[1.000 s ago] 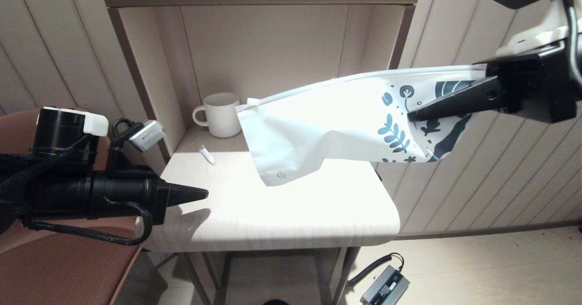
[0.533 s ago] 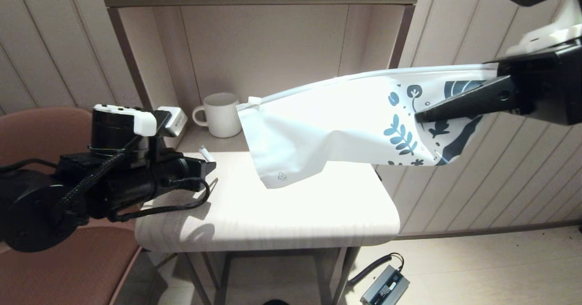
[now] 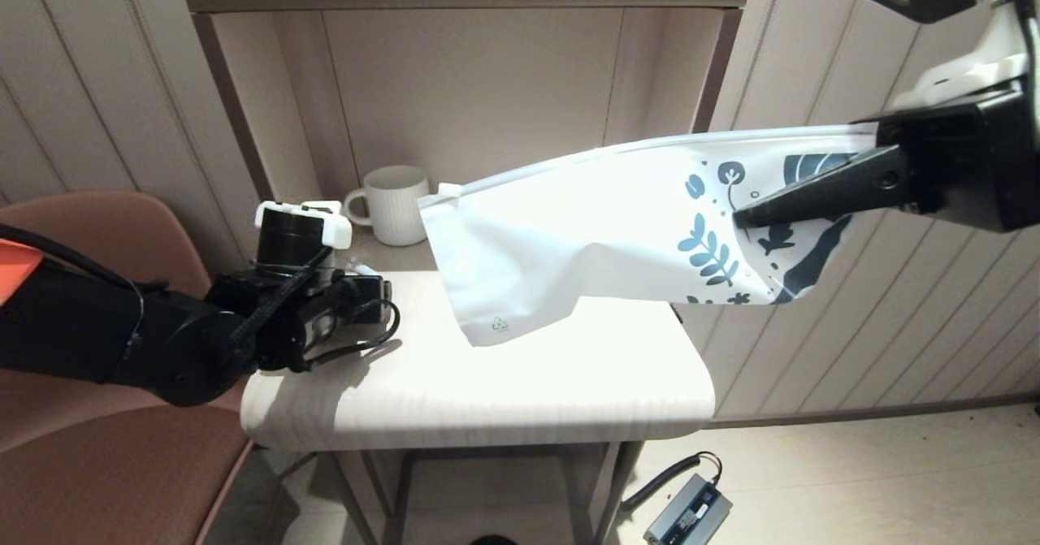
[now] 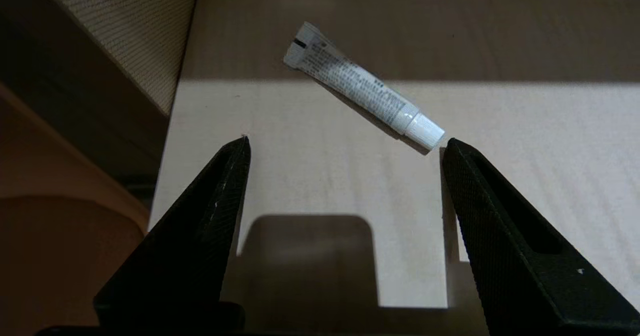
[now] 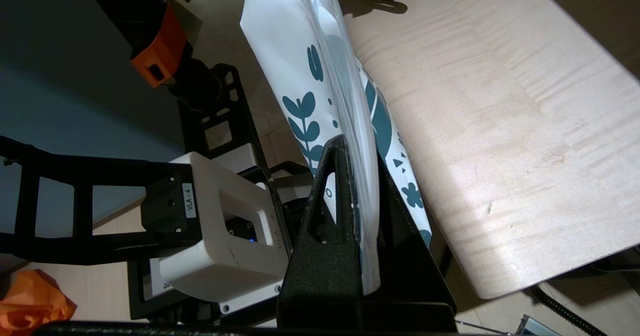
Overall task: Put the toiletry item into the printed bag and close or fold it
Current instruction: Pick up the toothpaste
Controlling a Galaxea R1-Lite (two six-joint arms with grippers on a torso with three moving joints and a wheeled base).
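Note:
The toiletry item [image 4: 362, 88], a tiny white tube, lies flat on the table with its cap pointing toward my left gripper. Only a bit of the tube [image 3: 360, 268] shows in the head view, just beyond the wrist. My left gripper [image 4: 346, 139] is open and low over the table, its tips just short of the cap and touching nothing. The printed bag [image 3: 585, 236] hangs in the air over the table's right half. My right gripper [image 3: 743, 216] is shut on its leaf-printed end [image 5: 320, 75]. The slider end points at the mug.
A white ribbed mug [image 3: 396, 204] stands in the back of the alcove, behind the tube. The small wooden table [image 3: 528, 382] has alcove walls at its back and left. A brown chair [image 3: 122, 464] is at the left, and a grey device [image 3: 686, 512] lies on the floor.
My left arm has swung forward and down toward the tube and turned its wrist. The bag has stayed in my right gripper, shifting only slightly.

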